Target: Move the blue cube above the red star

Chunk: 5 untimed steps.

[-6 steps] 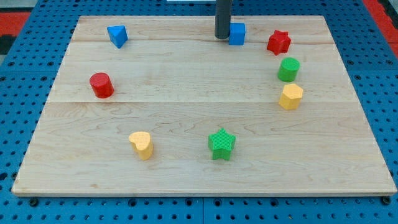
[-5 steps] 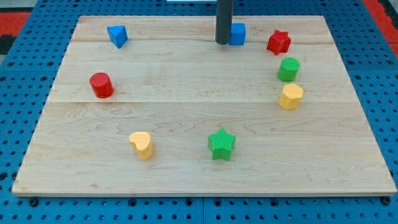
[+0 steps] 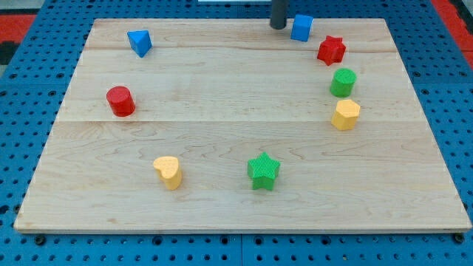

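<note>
The blue cube lies near the board's top edge, up and to the left of the red star, with a small gap between them. My tip stands just left of the blue cube, at or very near its left face. The rod runs out of the view's top.
A green cylinder and a yellow hexagonal block sit below the red star. A blue triangular block is at top left, a red cylinder at left, a yellow heart and a green star near the bottom. The wooden board carries them all.
My tip has moved up and to the right. The blue cube has slid up and right with it, closer to the board's top edge and turned slightly.
</note>
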Tool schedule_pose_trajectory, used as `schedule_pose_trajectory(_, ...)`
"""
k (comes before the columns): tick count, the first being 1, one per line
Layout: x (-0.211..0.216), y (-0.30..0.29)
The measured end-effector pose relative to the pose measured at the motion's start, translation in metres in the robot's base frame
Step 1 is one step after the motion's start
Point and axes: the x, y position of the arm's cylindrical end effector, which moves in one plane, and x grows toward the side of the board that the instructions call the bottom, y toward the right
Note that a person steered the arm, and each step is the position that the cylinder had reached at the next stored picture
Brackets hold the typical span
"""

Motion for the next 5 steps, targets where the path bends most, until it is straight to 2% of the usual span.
schedule_pose_trajectory(2,-0.002,0.042)
schedule_pose_trajectory(3,0.002,0.021)
schedule_pose_trajectory(5,0.016,0.03)
